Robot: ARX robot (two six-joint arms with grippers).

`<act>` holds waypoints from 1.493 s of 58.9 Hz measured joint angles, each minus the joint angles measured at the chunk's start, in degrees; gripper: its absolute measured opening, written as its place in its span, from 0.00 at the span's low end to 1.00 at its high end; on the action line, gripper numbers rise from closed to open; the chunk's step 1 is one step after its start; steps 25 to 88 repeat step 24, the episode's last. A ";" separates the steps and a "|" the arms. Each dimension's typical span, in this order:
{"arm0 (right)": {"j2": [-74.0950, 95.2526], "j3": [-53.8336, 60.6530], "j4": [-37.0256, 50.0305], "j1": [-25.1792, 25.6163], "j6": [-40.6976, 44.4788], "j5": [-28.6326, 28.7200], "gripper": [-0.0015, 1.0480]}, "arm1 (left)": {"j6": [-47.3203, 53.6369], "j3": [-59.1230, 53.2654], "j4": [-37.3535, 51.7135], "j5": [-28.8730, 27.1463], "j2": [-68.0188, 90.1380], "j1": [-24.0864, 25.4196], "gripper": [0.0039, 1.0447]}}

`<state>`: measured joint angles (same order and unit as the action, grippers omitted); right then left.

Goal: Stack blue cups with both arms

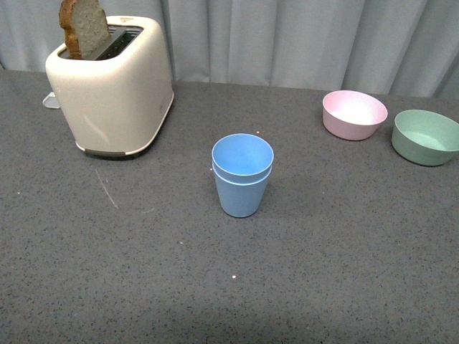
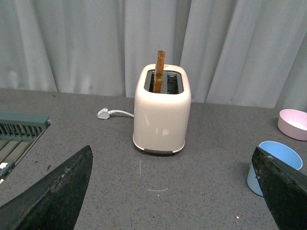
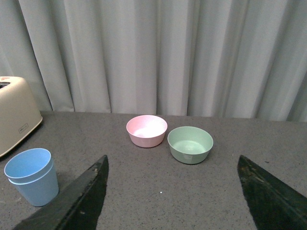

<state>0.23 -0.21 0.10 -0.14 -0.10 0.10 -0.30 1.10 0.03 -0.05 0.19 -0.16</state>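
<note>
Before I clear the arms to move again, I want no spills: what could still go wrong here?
The blue cups are already nested and upright, but the upper rim looks slightly uneven, so a nudge might tip the stack. Both the left gripper and the right gripper hang open and apart from it; a low sweep could clip the stack. The toaster and its bread slice stand close by.

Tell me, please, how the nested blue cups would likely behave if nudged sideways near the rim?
The blue cups look like thin matte plastic, so probably light and stiff. Tapering to a narrow base, they would likely tip rather than slide on the speckled table.
</note>
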 joint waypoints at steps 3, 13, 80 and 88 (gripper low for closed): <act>0.00 0.00 0.00 0.00 0.00 -0.02 0.90 | 0.00 0.00 0.00 0.00 0.00 0.00 0.94; 0.00 0.00 0.00 0.00 -0.02 -0.02 0.91 | 0.00 0.00 0.00 0.00 0.00 0.00 0.94; 0.00 0.00 0.00 0.00 -0.02 -0.02 0.91 | 0.00 0.00 0.00 0.00 0.00 0.00 0.94; 0.00 0.00 0.00 0.00 -0.02 -0.02 0.91 | 0.00 0.00 0.00 0.00 0.00 0.00 0.94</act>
